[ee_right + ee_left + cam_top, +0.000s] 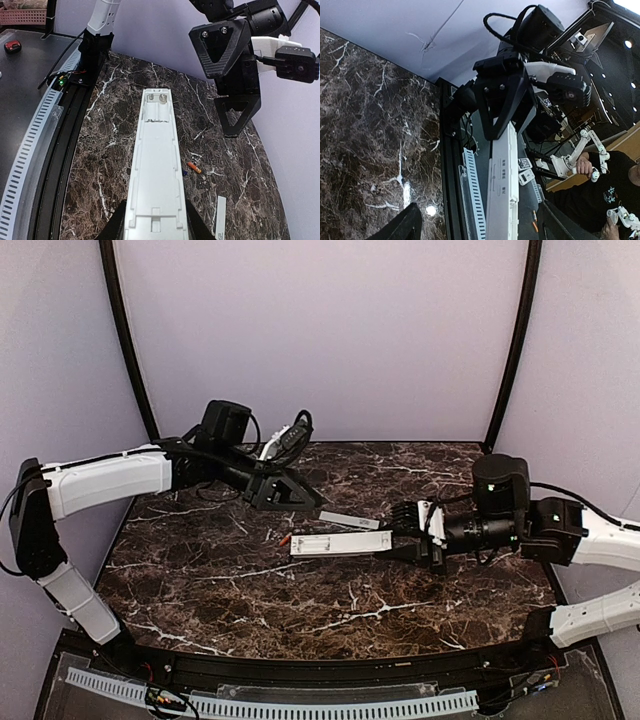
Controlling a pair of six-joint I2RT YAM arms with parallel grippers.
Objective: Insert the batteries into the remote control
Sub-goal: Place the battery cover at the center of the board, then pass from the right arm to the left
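Right wrist view shows the remote control (156, 165) pinched at its near end by the right fingers (114, 227). It is held well above the counter (100, 150). It is a long, thin, white bar with its back side up. At the far end is an open battery hole with two small metal bits inside.

The batteries lie on the counter below the remote control. One is orange (194, 167) and one is dark (184, 172). They look tiny, hard, light and smooth, so I think they will roll and slip. The best hold is probably across the middle of the round side. A thin white strip (219, 217) lies near them.

The left fingers (222, 47) are spread wide, hold nothing, and hang above the counter past the batteries.
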